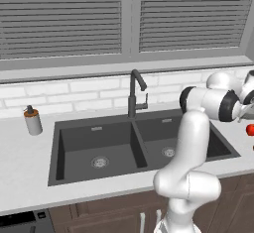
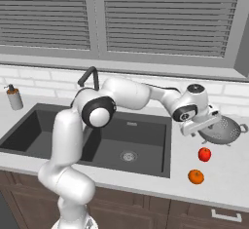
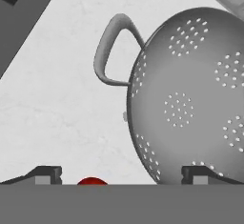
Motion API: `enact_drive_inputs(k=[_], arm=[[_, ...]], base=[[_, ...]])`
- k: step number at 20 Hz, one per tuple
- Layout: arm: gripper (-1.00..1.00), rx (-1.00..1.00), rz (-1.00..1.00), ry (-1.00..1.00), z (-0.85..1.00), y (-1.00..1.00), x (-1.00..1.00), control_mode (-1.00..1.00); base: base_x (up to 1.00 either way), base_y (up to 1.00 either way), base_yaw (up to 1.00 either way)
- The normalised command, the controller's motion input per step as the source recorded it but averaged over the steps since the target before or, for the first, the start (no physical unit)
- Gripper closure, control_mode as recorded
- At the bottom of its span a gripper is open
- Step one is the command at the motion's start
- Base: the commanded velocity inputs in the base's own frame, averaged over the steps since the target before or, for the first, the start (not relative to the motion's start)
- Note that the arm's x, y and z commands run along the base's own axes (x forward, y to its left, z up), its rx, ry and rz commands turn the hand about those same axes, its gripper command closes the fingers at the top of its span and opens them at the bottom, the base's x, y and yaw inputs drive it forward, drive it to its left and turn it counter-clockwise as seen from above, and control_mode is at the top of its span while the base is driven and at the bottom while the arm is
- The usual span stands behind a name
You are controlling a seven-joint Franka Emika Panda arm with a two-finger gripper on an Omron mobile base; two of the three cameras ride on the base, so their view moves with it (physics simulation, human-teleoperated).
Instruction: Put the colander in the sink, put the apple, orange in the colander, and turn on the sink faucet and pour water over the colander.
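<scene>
Hovering wide-open, empty gripper (image 3: 121,175) beside round perforated silvery metal colander (image 3: 190,104); glossy red apple (image 2: 204,154) at 6 o'clock of it.

The colander (image 2: 222,129) sits on the counter (image 2: 233,174) right of the sink (image 2: 146,147), apple (image 2: 204,154) and orange (image 2: 196,176) before it.

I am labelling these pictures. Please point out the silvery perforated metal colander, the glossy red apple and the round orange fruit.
Silvery perforated metal colander (image 2: 222,129), right base view: on its bowl wall.
Glossy red apple (image 2: 204,154), right base view: on the middle of the fruit.
Round orange fruit (image 2: 196,176), right base view: on its middle.
</scene>
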Motion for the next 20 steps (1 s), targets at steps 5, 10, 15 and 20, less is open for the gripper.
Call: enact_drive_inputs(k=[5, 10, 15, 20], arm=[[-1.0, 0.0, 0.07, 0.0, -0.18, -0.02, 0.15, -1.0], [-1.0, 0.01, 0.09, 0.0, -0.17, 0.0, 0.22, -1.0], [-1.0, 0.0, 0.06, 0.0, -0.18, 0.0, 0.3, -1.0], [-1.0, 0.0, 0.02, 0.03, -0.2, -0.01, 0.37, -1.0]], base=[[0.0, 0.0, 0.0], [0.0, 0.0, 0.0], [0.0, 0.0, 0.0], [0.0, 0.0, 0.0]])
